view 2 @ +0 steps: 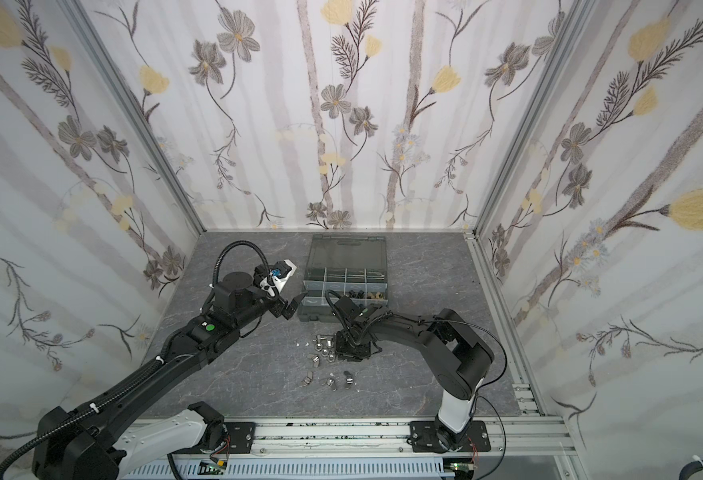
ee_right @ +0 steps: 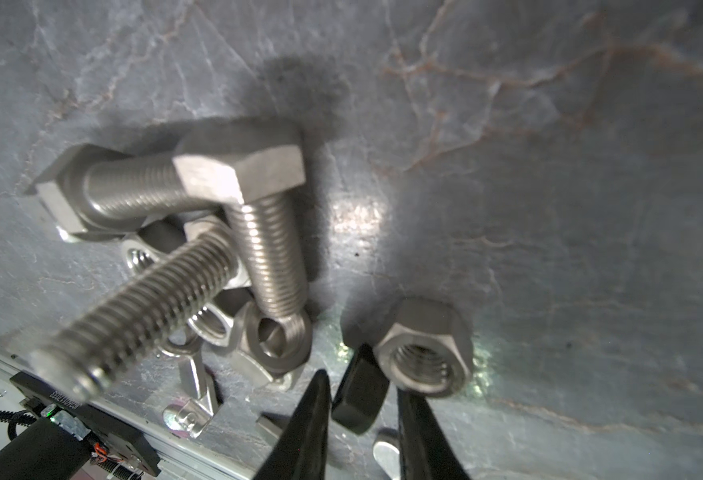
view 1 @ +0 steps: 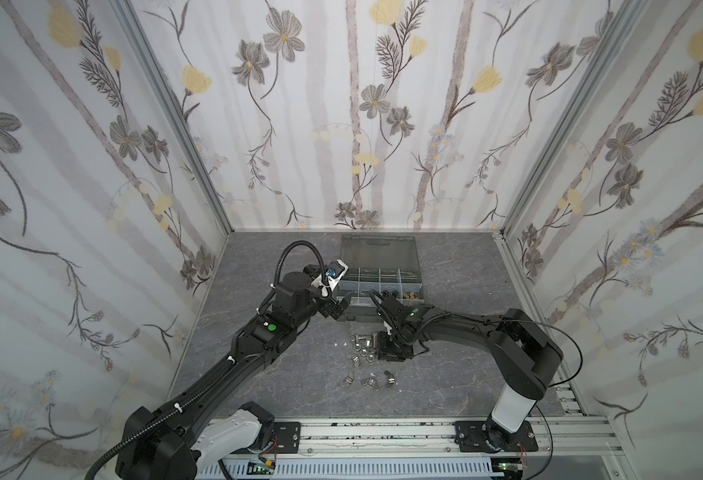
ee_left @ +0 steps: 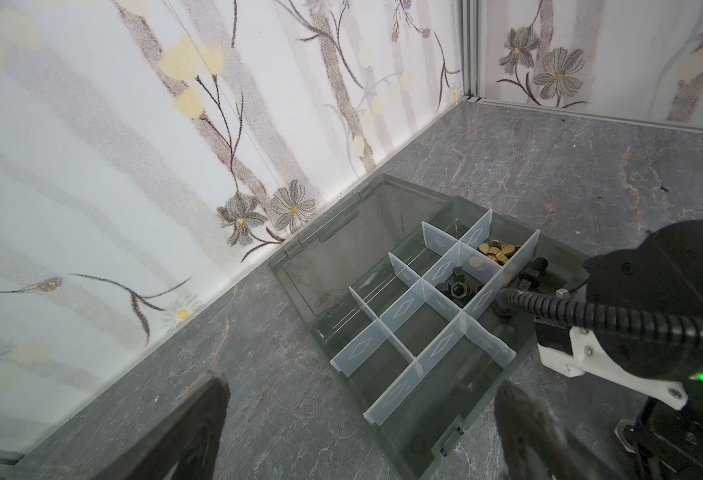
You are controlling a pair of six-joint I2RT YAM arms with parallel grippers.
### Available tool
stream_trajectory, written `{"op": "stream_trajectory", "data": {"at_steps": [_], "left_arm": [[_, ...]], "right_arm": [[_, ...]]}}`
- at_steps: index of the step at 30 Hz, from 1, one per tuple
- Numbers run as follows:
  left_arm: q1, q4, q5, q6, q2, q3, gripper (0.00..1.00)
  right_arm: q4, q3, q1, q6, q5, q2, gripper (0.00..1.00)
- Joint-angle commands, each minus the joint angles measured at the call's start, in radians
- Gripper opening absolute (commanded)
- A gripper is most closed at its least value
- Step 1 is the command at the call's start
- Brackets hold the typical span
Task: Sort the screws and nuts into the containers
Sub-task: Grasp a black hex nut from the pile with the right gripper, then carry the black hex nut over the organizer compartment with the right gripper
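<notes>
Nearest the front rail [view 1: 383, 430], 3 silver wing nuts [view 1: 369, 382] lie loose on the table [view 1: 300, 386]; just behind them the right end effector [ee_right: 360, 384] points down beside a heap of silver hex bolts [ee_right: 258, 232], pinching a black hex nut [ee_right: 360, 399] that sits just beside a silver hex nut [ee_right: 424, 353]. Farther back the left end effector [ee_left: 362, 415] hangs spread wide and empty at the near left corner of the open organizer case [ee_left: 445, 444], whose compartments [ee_left: 404, 307] hold black nuts [ee_left: 458, 289] and brass nuts [ee_left: 495, 253].
</notes>
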Motion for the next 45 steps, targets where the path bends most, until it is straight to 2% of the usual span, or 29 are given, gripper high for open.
{"op": "stream_trajectory", "data": {"at_steps": [1,9,13,19,24,29,32,41,45], "left_arm": [[0.001,0.019,0.001,0.018,0.001,-0.001,1.00],[0.000,0.018,0.001,0.025,0.002,0.005,1.00],[-0.004,0.024,-0.011,0.049,0.006,0.011,1.00],[-0.007,0.029,-0.019,0.057,0.009,0.032,1.00],[-0.014,0.034,-0.015,0.051,0.006,0.037,1.00],[-0.016,0.021,-0.028,0.063,0.012,0.036,1.00],[-0.015,0.007,-0.041,0.073,0.028,0.054,1.00],[-0.012,0.015,-0.038,0.047,0.085,0.087,1.00],[-0.013,0.016,-0.040,0.048,0.107,0.100,1.00]], "right_arm": [[-0.015,0.013,0.000,-0.013,0.022,0.008,0.26],[-0.048,0.032,0.001,-0.053,0.026,0.025,0.14],[-0.077,0.039,0.001,-0.127,0.050,0.000,0.11],[-0.175,0.078,-0.071,-0.259,0.097,-0.116,0.09],[-0.198,0.155,-0.189,-0.365,0.124,-0.199,0.08],[-0.198,0.330,-0.297,-0.505,0.242,-0.085,0.07],[-0.190,0.436,-0.325,-0.549,0.256,-0.013,0.07],[-0.104,0.513,-0.336,-0.604,0.245,0.132,0.08],[-0.085,0.550,-0.335,-0.661,0.277,0.197,0.08]]}}
